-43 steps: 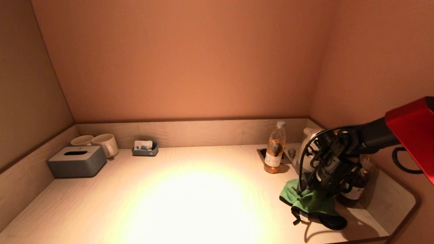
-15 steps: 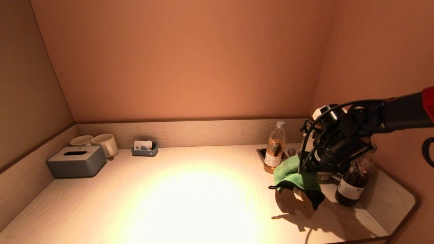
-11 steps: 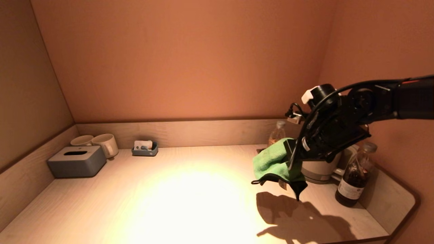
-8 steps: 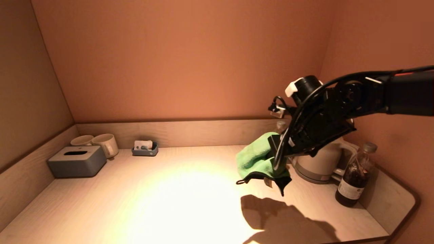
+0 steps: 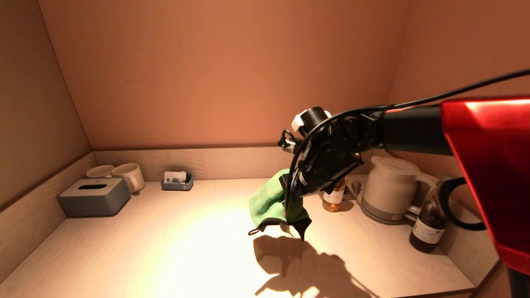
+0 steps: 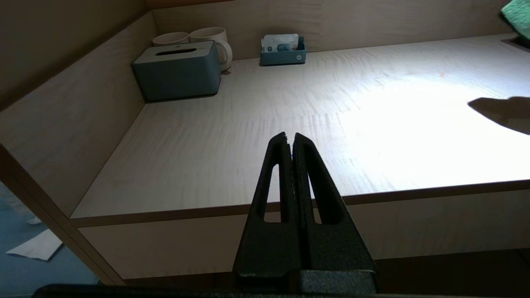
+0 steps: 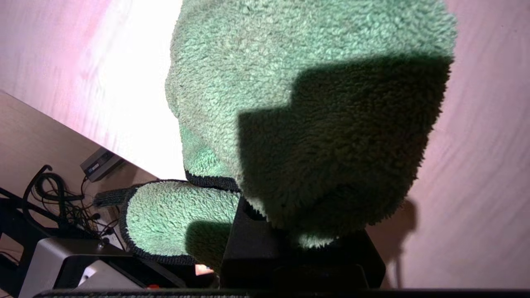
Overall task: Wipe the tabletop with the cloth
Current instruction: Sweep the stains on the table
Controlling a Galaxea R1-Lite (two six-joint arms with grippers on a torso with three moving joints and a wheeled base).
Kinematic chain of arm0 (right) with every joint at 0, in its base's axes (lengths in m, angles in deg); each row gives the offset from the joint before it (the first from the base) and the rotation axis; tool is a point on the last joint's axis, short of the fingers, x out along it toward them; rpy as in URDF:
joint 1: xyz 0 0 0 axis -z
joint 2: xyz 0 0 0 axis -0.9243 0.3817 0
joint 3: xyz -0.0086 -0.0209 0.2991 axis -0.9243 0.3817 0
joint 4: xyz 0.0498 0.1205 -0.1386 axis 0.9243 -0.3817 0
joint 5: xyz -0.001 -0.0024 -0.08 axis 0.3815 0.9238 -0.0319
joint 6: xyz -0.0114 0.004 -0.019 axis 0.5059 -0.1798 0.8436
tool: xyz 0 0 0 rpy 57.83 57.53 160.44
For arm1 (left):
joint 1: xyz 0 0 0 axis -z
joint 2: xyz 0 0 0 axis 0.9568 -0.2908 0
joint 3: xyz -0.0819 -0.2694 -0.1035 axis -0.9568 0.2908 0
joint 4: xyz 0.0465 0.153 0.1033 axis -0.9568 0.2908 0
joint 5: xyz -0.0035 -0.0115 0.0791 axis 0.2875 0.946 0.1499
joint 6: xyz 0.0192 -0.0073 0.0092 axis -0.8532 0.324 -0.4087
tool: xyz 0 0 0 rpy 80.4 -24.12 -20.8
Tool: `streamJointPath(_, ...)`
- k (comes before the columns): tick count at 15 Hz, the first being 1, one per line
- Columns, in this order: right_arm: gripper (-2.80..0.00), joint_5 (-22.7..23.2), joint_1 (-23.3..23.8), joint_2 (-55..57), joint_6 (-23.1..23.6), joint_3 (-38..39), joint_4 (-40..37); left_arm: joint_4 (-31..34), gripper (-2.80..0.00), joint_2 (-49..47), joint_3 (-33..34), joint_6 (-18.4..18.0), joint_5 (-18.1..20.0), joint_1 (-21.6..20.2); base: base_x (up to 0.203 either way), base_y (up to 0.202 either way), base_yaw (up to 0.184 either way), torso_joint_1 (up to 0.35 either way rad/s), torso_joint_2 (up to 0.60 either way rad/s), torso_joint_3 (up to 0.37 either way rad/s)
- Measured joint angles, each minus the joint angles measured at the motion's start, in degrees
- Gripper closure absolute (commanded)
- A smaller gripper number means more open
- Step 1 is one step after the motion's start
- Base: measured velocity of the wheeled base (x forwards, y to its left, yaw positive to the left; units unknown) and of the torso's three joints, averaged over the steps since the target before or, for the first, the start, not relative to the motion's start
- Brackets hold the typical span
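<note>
My right gripper (image 5: 290,194) is shut on a green cloth (image 5: 269,203) with a black hem and holds it in the air above the middle of the pale wooden tabletop (image 5: 186,248). The cloth hangs down, its lower corner just above the table. In the right wrist view the cloth (image 7: 298,103) covers the fingers. My left gripper (image 6: 290,138) is shut and empty, parked above tabletop height at the table's front edge. A corner of the cloth (image 6: 517,12) shows in the left wrist view.
A grey tissue box (image 5: 93,196), two white mugs (image 5: 124,176) and a small blue tray (image 5: 177,182) stand at the back left. An amber bottle (image 5: 333,196), a white kettle (image 5: 389,186) and a dark bottle (image 5: 428,225) stand at the right. Walls enclose three sides.
My right gripper lifted the cloth off the table near the dark bottle and carried it left, past the kettle and amber bottle, toward the table's middle.
</note>
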Motion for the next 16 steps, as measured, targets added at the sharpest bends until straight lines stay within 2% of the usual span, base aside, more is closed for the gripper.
streamJointPath(3,0.0,-1.02,-2.74,5.7,-0.44,-3.83,0.49,0.02,0.0,0.0,0.0,0.04,-0.02,0.0,0.0,0.0,0.0,0.0,0.0,0.0)
streamJointPath(7,0.0,-1.98,-4.84,10.63,0.16,-4.54,2.34,0.02,0.0,0.0,0.0,0.03,-0.01,-0.02,0.0,0.0,0.0,0.0,0.0,0.0)
streamJointPath(13,0.0,-2.0,-7.22,12.8,0.2,-4.54,3.84,0.02,0.0,0.0,0.0,0.04,0.0,0.02,0.0,0.0,0.0,0.0,0.0,0.0)
streamJointPath(16,0.0,-2.05,-8.82,13.6,0.28,-4.51,7.14,0.02,0.0,0.0,0.0,0.0,0.0,0.0,0.0,0.0,0.0,0.0,0.0,0.0)
